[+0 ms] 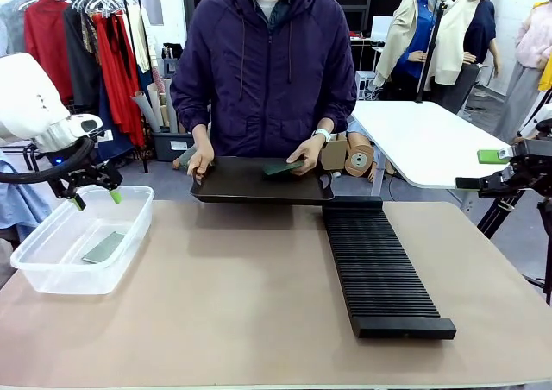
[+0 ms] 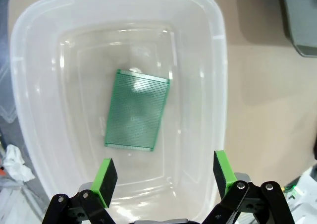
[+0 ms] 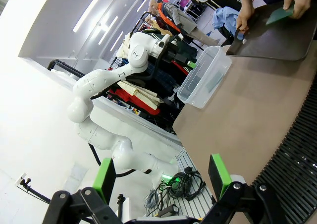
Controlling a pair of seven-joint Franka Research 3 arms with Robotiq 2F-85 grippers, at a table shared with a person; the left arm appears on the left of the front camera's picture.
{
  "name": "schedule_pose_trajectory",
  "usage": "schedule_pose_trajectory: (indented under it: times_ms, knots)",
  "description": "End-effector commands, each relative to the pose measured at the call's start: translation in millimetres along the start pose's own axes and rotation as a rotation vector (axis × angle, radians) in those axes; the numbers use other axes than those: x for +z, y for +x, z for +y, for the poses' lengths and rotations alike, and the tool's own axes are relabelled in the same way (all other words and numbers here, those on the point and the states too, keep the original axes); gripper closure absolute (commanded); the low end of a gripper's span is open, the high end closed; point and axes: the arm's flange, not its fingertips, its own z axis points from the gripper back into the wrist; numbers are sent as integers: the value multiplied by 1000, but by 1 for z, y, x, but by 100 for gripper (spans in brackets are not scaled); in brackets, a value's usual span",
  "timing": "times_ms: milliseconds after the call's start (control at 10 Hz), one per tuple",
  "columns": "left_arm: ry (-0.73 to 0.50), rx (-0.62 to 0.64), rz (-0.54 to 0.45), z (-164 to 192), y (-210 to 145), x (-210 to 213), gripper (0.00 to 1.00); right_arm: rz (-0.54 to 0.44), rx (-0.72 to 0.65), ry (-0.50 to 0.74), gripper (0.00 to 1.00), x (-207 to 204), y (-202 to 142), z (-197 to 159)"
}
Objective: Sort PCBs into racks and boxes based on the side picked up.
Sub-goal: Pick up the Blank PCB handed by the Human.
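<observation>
Poised just above the clear box (image 1: 71,278), at its far rim: left pincer (image 1: 97,199), green pads spread wide, nothing between them. Flat on the floor of the box (image 2: 218,85), near its middle and clear of every wall: one PCB (image 2: 137,110), pale dotted-grid face up, seen straight down past the open left pincer (image 2: 163,174). Visible through the box's near wall from the front as a grey-green slab (image 1: 103,248).

Across the tan surface (image 1: 216,321) from the box, well apart from it on the robot's right: long black ribbed rack (image 1: 379,269), slots showing bare. Farther from the box than the rack, out past the surface's edge: right pincer (image 1: 483,170), turned sideways, open wide and holding nothing, green pads parted (image 3: 161,177).

Between box and rack but toward the far side: flat black tray (image 1: 250,187), gripped by a person in a purple jacket. Hand nearer the box (image 1: 200,161) on the tray's edge; hand farther from the box (image 1: 306,153) holding a dark green PCB (image 1: 283,167) over the tray top.
</observation>
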Motion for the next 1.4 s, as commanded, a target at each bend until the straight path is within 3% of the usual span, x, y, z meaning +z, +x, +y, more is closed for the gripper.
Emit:
schedule_pose_trajectory:
  times_ms: [0,100,300,500,800,1300]
  knots:
    - [-244,-15,-1,15,-2,13,0,0,5,4,0,0,0,2]
    - [-381,-27,-1,23,-2,18,0,0,5,4,0,0,0,2]
    - [-538,-55,-6,31,-1,22,0,0,5,4,0,0,0,2]
    - [-805,-126,-24,39,-1,27,0,0,5,4,0,0,0,2]
    - [-1052,-180,-49,46,-1,25,0,0,5,4,0,0,0,2]
    - [-1125,-120,-96,53,-15,12,0,0,5,4,0,0,0,2]
